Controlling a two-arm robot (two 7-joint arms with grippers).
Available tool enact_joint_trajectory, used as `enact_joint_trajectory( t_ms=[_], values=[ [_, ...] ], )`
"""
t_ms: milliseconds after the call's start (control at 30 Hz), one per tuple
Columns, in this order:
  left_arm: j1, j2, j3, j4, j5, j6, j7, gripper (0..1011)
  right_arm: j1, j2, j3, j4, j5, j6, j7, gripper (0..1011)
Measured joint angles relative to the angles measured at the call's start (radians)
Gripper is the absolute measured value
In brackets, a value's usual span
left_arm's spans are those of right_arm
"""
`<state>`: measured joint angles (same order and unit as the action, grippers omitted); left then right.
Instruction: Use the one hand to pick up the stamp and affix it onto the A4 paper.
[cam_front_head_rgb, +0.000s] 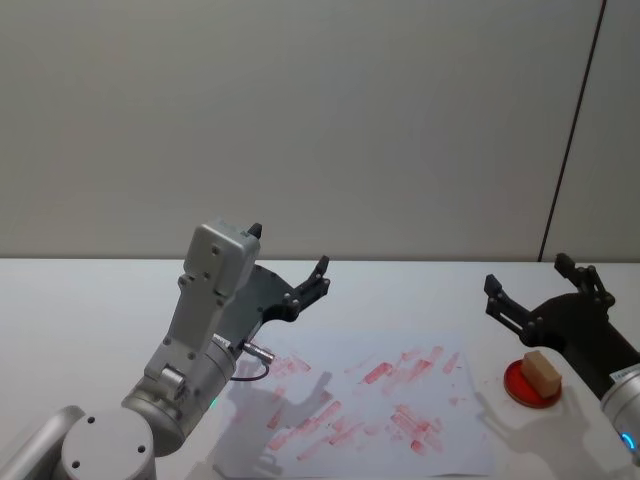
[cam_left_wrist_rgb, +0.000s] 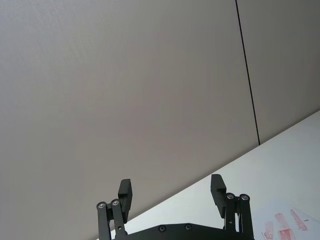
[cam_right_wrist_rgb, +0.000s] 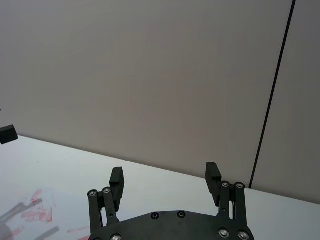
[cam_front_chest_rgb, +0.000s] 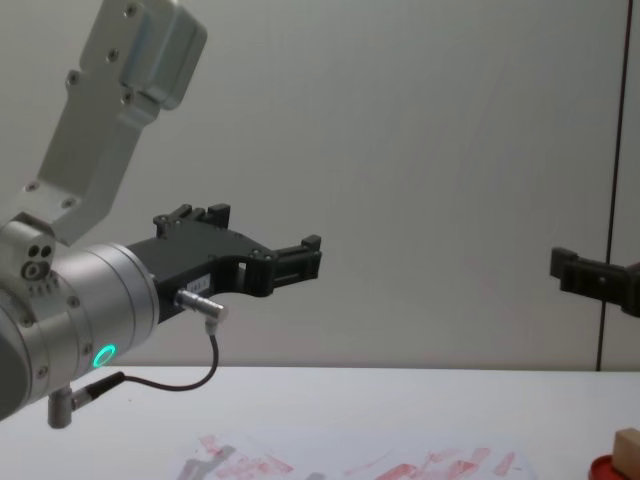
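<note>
The stamp (cam_front_head_rgb: 541, 371), a small tan wooden block, rests on a round red ink pad (cam_front_head_rgb: 520, 389) at the right of the table; the chest view shows the stamp (cam_front_chest_rgb: 627, 448) at its right edge. My right gripper (cam_front_head_rgb: 528, 275) hangs open and empty above and just behind it, jaws spread wide (cam_right_wrist_rgb: 165, 175). The A4 paper (cam_front_head_rgb: 370, 405), white with many red stamp marks, lies flat in the middle. My left gripper (cam_front_head_rgb: 290, 252) is raised over the paper's far left corner, open and empty (cam_left_wrist_rgb: 171, 186).
The white table (cam_front_head_rgb: 90, 300) runs to a plain grey wall. The left arm's large silver wrist (cam_front_chest_rgb: 90, 310), with a green-lit ring and a cable, stands high at the left. Bare table lies between the paper and the ink pad.
</note>
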<state>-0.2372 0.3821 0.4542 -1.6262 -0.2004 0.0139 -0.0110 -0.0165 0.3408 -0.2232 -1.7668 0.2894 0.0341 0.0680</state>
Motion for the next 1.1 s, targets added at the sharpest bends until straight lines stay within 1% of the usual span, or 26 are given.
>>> enact_joint_trajectory(
  t_ms=[333,600,900,1100],
  values=[
    [0.000,0.000,0.000,0.000,0.000,0.000,0.000,1003,-0.033,0.038,0.029,-0.013,0.038,0.007,-0.004,1001],
    [0.000,0.000,0.000,0.000,0.000,0.000,0.000,1002,-0.073,0.064,0.046,-0.029,0.060,0.044,-0.035,1001],
    [0.000,0.000,0.000,0.000,0.000,0.000,0.000,1002,-0.098,0.071,0.049,-0.033,0.061,0.108,-0.054,1001],
    [0.000,0.000,0.000,0.000,0.000,0.000,0.000,1002,-0.100,0.063,0.039,-0.012,0.034,0.162,-0.059,1001]
  ],
)
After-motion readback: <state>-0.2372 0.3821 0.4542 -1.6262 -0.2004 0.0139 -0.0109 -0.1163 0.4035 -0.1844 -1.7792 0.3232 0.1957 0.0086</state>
